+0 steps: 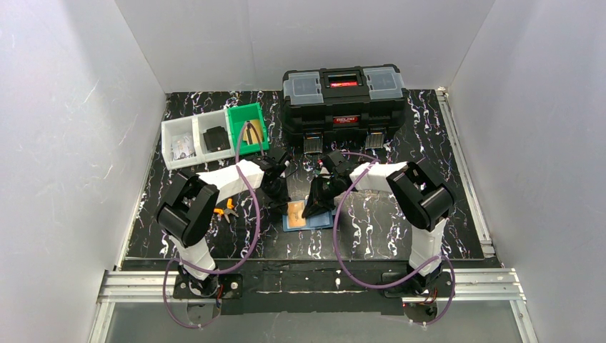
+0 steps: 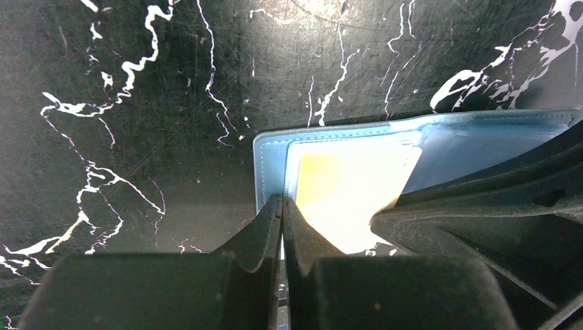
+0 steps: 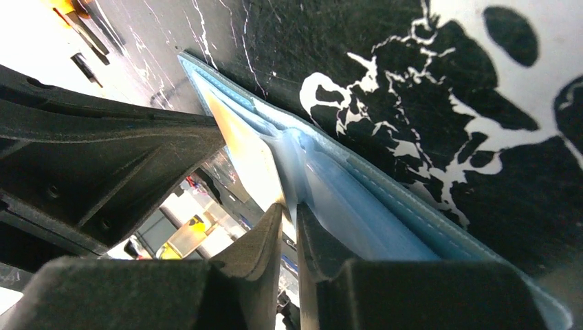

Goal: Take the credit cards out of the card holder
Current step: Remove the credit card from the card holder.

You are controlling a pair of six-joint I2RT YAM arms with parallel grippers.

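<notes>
White walls (image 1: pixel 71 143) stand on three sides of a black table (image 1: pixel 429 214) with white streaks. Two arms reach in from the near edge, the left arm (image 1: pixel 214 186) and the right arm (image 1: pixel 407 186). They meet near the middle of the table.

One card holder (image 1: pixel 318 223) lies there, open and flat, blue inside. I can see one card (image 2: pixel 350 185). It is orange-yellow and sits in the left half of the holder. I cannot see a second card.

The left jaws are closed tight. Their tips sit right at the left edge of the holder, beside the card. They pinch that edge.

The right jaws are almost closed, with only a thin gap. They come down over the middle of the holder, by the fold. One corner of the card and the clear pocket run right up to that gap. I cannot tell if the jaws pinch the card or just touch it.

One big black toolbox (image 1: pixel 344 100) stands at the back, lid shut. To its left sits one white tray (image 1: pixel 194 139) with two parts, and one green bin (image 1: pixel 246 128) touches it. One pair of orange pliers (image 1: pixel 226 210) lies by the left arm.
</notes>
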